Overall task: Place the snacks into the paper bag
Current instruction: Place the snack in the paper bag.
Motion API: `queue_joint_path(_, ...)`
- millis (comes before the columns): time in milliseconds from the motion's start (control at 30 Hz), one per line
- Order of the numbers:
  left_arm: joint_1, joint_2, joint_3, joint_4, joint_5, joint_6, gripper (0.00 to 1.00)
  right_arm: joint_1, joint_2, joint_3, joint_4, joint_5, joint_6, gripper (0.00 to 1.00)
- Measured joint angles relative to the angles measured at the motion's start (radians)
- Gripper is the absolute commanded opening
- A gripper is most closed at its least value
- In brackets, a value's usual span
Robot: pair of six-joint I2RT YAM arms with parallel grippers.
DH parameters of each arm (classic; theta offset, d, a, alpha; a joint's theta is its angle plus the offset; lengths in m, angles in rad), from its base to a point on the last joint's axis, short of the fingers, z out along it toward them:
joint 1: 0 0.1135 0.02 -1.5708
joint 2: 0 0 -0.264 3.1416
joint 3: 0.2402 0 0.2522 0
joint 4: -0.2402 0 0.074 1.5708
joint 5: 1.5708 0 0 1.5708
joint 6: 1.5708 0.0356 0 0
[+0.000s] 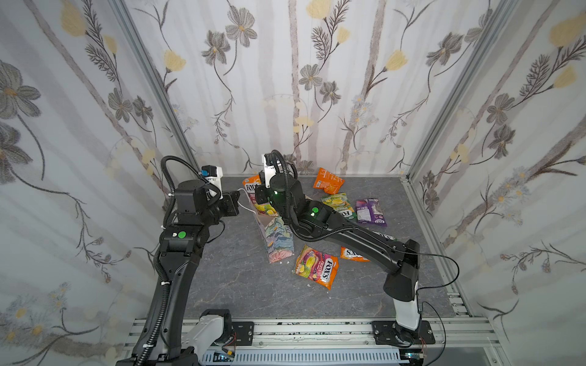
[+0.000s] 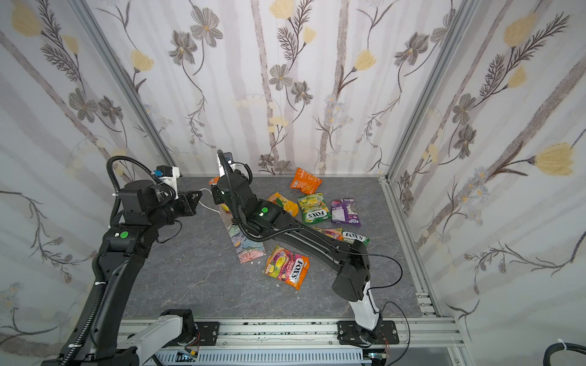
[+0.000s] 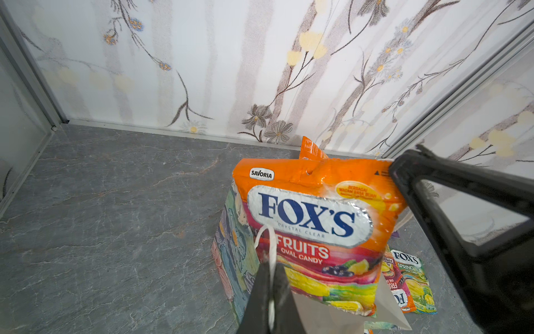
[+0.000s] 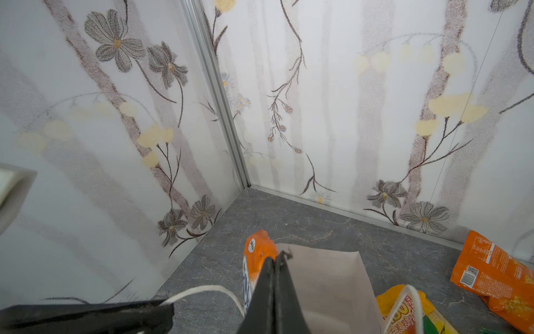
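Looking down in both top views, my left gripper (image 1: pixel 235 198) sits just beside the paper bag (image 1: pixel 280 244), jaws pressed together on its white cord handle (image 1: pixel 245 194). My right gripper (image 2: pixel 218 194) hangs over the bag's mouth, mostly hidden by my own wrist. Loose packets (image 1: pixel 317 266) lie on the table (image 1: pixel 237 285) beside and beyond the bag.

From my left wrist, the cord runs between my closed fingers (image 3: pixel 260 292), and an orange candy packet (image 3: pixel 312 219) stands at the bag's open mouth.

From my right wrist, my jaws are pinching that packet's top corner; how deep its lower end sits in the bag I cannot quite tell.
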Motion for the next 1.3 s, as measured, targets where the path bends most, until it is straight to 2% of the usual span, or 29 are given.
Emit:
queue_joint_path(1100,0.000,-0.021,-0.011,0.001,-0.010,0.023,0.00,-0.001,0.051,0.000,-0.064,-0.041,0.051,0.00)
queue_joint_path(1233,0.000,-0.026,-0.027,0.002,-0.011,0.024,0.00,-0.001,0.051,0.000,-0.065,-0.053,0.051,0.15)
queue_joint_path(1300,0.000,-0.028,-0.031,0.002,-0.011,0.024,0.00,-0.001,0.051,0.000,-0.065,-0.055,0.057,0.19)
